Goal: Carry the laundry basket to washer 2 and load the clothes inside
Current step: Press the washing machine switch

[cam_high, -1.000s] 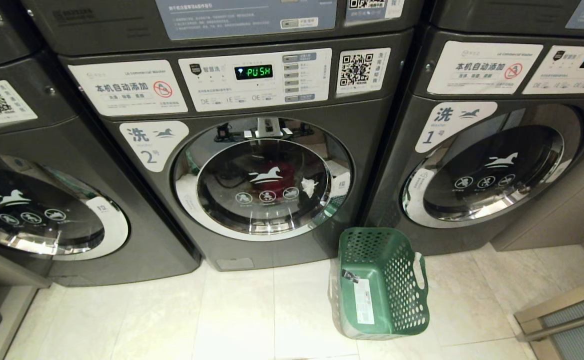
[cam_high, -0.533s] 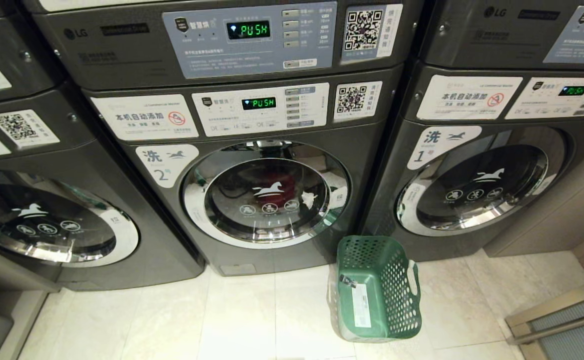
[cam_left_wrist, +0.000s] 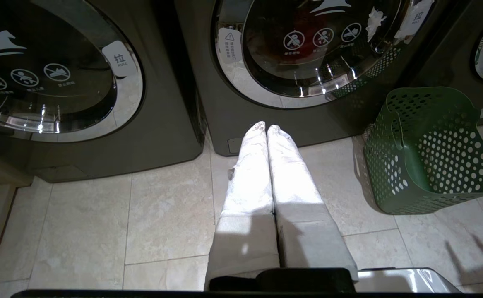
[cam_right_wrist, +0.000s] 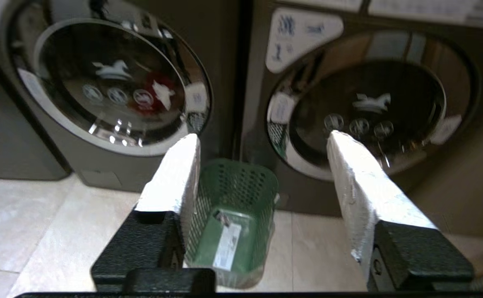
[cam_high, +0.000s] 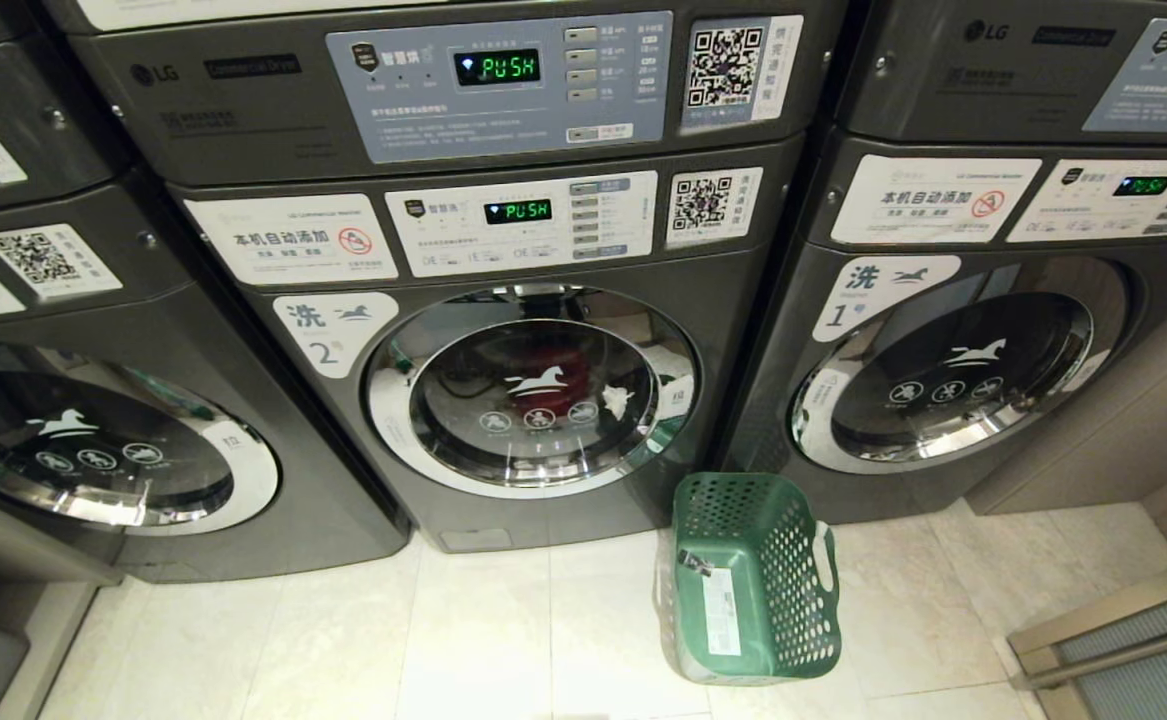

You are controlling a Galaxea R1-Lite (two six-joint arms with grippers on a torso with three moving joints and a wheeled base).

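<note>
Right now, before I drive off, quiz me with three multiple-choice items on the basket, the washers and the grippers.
1. Where is the laundry basket? A on the floor between washer 2 and washer 1; B inside washer 2; C on top of washer 1.
2. What colour is the basket? A red; B green; C white.
3. How is washer 2's door? A wide open; B missing; C closed.

Answers: 1 A, it stands on the tiles between the two washers. 2 B, green perforated plastic. 3 C, its glass door sits flush, with red and white clothes behind it.

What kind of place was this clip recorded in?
Most likely a self-service laundromat: a row of numbered front-loading washers, washer 2 among them, QR-code stickers on the panels, and a laundry basket on the tiled floor.
</note>
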